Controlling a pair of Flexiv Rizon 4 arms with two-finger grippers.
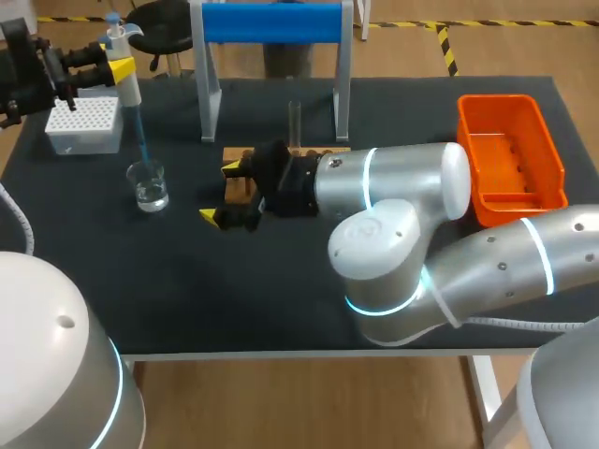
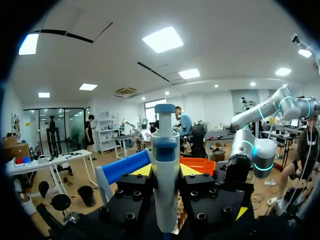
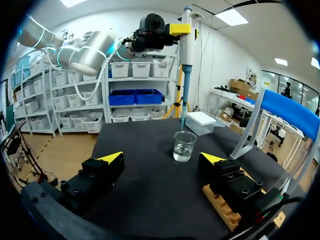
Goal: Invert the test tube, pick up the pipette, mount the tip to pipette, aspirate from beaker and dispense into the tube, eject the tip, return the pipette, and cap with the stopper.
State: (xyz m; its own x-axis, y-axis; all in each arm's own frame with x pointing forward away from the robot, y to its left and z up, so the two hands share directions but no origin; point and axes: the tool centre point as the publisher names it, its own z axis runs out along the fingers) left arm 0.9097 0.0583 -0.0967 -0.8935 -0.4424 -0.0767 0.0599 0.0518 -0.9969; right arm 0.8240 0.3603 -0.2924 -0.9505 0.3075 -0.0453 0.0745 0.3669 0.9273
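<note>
The left arm comes in over the table's (image 1: 281, 281) far left corner, wrist level. The left gripper (image 1: 110, 67) is clamped on the body of the pipette (image 1: 124, 79), which it holds upright; in the left wrist view the pipette (image 2: 165, 170) stands squeezed between the two fingers. The blue tip (image 1: 140, 140) points down and ends at the mouth of the beaker (image 1: 148, 184); I cannot tell whether it dips inside. The beaker holds a little clear liquid and stands near the left edge, just in front of the white tip box (image 1: 84, 124) at the far left corner. The right arm reaches in from the near right corner and lies low across the middle of the table. The right gripper (image 1: 225, 193) has its fingers spread wide and holds nothing. From the right wrist, the beaker (image 3: 184, 146) stands ahead of those parted fingers, clear of both. One finger hangs over the wooden rack (image 1: 245, 154). The test tube (image 1: 294, 122) stands upright in that rack, toward the far edge, under the blue-barred stand (image 1: 271, 23). An orange bin (image 1: 510, 154) sits at the far right corner.
</note>
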